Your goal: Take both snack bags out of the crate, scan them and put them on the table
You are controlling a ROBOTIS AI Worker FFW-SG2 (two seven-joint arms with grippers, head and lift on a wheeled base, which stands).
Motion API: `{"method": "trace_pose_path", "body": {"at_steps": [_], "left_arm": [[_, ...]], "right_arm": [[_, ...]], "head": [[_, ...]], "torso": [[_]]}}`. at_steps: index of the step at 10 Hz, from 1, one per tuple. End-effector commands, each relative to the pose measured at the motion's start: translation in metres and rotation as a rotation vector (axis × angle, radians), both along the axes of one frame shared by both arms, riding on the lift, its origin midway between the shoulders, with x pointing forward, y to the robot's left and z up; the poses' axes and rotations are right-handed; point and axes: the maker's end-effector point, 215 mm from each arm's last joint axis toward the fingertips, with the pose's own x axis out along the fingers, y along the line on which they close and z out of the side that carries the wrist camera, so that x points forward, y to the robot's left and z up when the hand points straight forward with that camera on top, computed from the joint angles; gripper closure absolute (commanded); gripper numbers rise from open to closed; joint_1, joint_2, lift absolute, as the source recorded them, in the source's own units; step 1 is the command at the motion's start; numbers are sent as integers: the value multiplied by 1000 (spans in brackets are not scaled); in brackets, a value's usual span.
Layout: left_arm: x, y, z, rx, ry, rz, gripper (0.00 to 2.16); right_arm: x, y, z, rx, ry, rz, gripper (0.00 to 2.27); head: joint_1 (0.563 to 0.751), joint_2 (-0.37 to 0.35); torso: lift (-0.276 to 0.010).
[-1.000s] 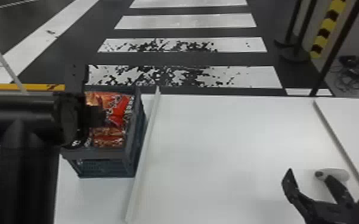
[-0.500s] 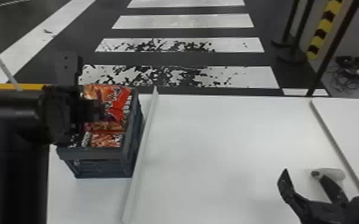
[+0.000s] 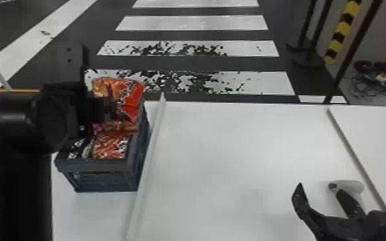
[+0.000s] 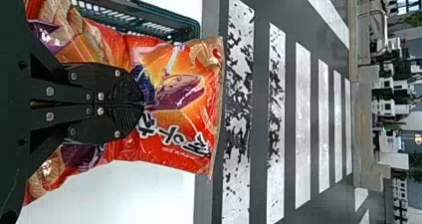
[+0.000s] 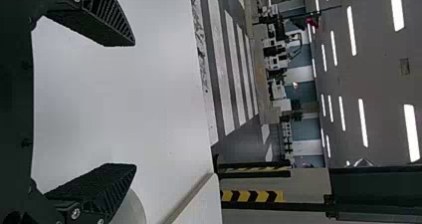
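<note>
Though the thick black left arm (image 3: 6,166) blocks part of the head view, the dark blue-grey plastic crate (image 3: 97,166) can be made out on the white table (image 3: 240,153). Above its far part rises a glossy red-and-orange snack bag (image 3: 131,99); whether its lower end is clear of the crate, I cannot tell. A second orange-brown snack bag (image 3: 107,145) lies inside, at the crate's near end, partly covered.

The left gripper (image 3: 101,110) is clamped on the red bag — the left wrist view shows its fingers together on the wrapper and a cartoon figure just past their tips, a meeting point hard to read from the head.

The right gripper (image 3: 320,188) holds nothing, its fingers wide apart over the table. One finger partly hides the pale, rounded scanner (image 3: 351,186) beyond it.
</note>
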Motion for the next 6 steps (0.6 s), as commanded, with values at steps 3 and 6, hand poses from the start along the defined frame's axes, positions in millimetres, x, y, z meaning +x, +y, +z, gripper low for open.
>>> {"method": "trace_pose_path", "body": {"at_steps": [3, 6], "left_arm": [[11, -78, 12, -25, -26, -85, 2142], [8, -109, -6, 8, -24, -126, 2142]], "right_arm": [[1, -1, 1, -2, -3, 0, 124], [4, 0, 4, -1, -11, 2, 124]], "head": [[695, -12], [695, -61]], "torso": [[-95], [-95]]}}
